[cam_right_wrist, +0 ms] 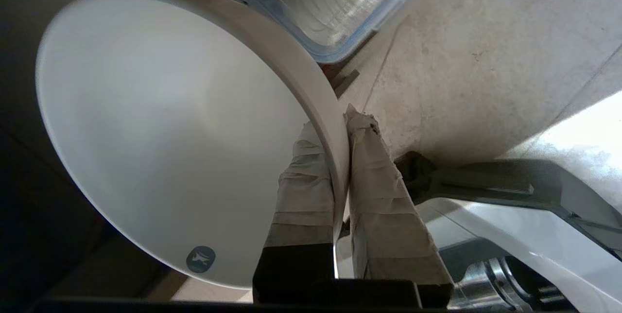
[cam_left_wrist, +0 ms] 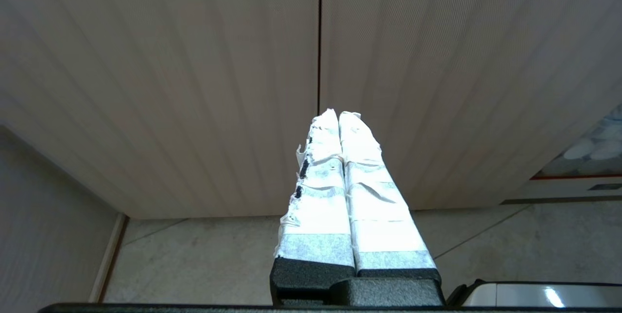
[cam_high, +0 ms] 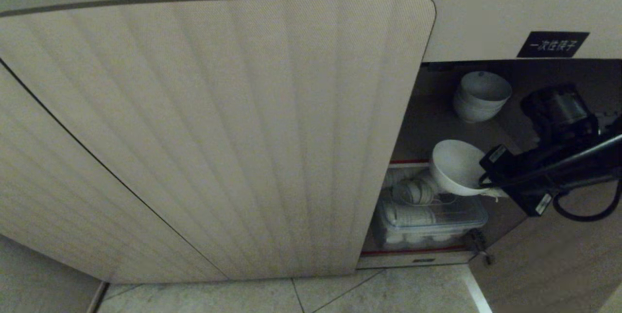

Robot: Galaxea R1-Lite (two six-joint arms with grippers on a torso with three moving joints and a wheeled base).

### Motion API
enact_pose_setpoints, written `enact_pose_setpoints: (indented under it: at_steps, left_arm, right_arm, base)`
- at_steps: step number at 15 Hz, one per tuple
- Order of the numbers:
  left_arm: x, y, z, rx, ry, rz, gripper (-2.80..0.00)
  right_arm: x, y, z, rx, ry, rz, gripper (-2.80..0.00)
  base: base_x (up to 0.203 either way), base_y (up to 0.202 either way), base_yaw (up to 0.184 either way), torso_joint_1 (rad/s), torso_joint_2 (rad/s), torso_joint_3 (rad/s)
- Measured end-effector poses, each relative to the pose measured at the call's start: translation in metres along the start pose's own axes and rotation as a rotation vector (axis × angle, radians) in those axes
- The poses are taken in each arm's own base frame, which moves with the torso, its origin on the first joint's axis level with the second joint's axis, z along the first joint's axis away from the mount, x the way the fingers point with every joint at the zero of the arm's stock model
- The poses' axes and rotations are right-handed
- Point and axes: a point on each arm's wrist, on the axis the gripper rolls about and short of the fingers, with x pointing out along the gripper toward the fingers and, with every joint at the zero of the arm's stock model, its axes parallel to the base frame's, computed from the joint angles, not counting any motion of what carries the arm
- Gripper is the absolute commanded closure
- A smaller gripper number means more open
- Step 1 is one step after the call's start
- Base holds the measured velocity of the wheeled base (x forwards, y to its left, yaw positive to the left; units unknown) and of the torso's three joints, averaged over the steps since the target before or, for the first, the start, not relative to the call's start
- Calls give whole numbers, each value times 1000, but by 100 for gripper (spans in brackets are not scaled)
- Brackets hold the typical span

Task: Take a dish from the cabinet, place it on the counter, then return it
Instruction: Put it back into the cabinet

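Right tool [cam_right_wrist: 340, 123]: clamped on the rim of the white bowl [cam_high: 454, 167], one taped finger [cam_right_wrist: 303, 177] inside the bowl and the other outside against its wall.
Bowl: held tilted on its side in front of the cabinet opening, just at the red-edged upper shelf [cam_high: 408, 161], touching no shelf that can be seen.
Left tool [cam_left_wrist: 338, 118]: taped fingers pressed together with nothing between them, parked low facing the ribbed door [cam_left_wrist: 194, 84], above the tiled floor [cam_left_wrist: 218, 254].
Cabinet [cam_high: 218, 133]: left ribbed door closed; the right side stands open, under a black label [cam_high: 552, 44] with white characters.
Upper shelf: a stack of white bowls [cam_high: 481, 95] sits further back.
Lower shelf: a clear lidded plastic box [cam_high: 427, 218] holds more white dishes.
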Motion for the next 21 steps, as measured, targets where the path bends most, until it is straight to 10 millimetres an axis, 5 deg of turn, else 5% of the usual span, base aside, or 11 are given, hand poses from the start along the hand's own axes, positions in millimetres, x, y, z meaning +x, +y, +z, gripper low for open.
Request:
enact_pose_setpoints:
  at_steps: [21]
  left_arm:
    - [0, 0, 0, 1, 0, 0, 0]
  right_arm:
    - [36, 24, 28, 34, -78, -14, 0]
  base:
    - [0, 0, 0, 0, 0, 0]
